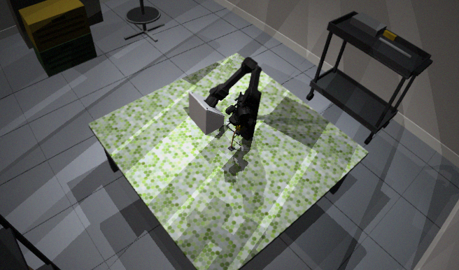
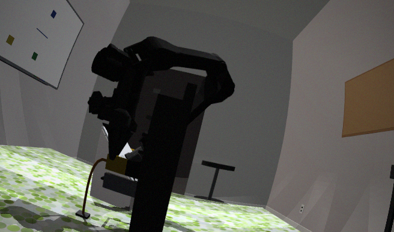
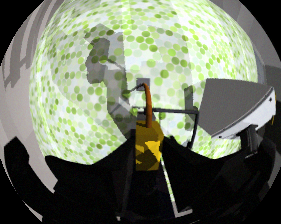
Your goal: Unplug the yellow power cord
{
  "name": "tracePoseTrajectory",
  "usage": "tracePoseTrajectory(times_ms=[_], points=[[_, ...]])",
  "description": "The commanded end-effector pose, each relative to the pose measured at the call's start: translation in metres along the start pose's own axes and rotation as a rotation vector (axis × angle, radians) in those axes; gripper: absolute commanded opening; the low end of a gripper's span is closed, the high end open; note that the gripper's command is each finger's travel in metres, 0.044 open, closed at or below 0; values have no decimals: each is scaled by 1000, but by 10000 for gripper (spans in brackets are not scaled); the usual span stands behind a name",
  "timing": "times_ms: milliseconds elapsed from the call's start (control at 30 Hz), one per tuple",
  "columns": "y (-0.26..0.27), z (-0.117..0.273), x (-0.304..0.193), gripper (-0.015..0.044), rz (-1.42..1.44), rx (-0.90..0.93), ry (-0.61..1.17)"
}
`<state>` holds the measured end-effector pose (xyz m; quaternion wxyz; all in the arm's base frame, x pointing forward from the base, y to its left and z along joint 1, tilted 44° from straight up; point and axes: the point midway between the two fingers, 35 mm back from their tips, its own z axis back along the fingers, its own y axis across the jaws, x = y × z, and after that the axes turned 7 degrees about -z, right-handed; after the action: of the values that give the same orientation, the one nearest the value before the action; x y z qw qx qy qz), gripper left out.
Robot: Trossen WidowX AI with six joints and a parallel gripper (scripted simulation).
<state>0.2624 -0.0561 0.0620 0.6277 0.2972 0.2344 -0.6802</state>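
Note:
The yellow plug point(image 2: 115, 165) point(image 3: 147, 150) point(image 1: 238, 127) sits low over the table between the fingertips of my gripper point(image 2: 113, 157) point(image 3: 148, 140). The gripper points down and is shut on it. In the exterior view the plug's right end meets a dark block point(image 2: 132, 169); a gap between them does not show. A dark grey bar point(image 2: 118, 184) lies just below. The arm hides the right parts of both, so I cannot tell the strip's full outline. The orange-brown cord point(image 2: 88, 183) point(image 3: 148, 102) arches from the plug's free end down to a small dark base point(image 2: 82, 214) on the table.
A pale upright box-like panel point(image 1: 203, 115) point(image 3: 231, 105) stands beside the gripper. Thin dark rods point(image 3: 173, 110) run near the cord in the wrist view. The green-dotted table point(image 1: 157, 150) carries the arm point(image 1: 255, 87). A cart point(image 1: 367, 52) stands beyond the table.

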Motion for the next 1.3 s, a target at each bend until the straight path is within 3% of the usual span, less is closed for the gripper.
tracePoseTrajectory(times_ms=[0,867,1267], points=[[3,2,15,0,0,5,-22],[6,8,56,0,-2,6,-24],[6,6,48,315,-3,7,-19]])
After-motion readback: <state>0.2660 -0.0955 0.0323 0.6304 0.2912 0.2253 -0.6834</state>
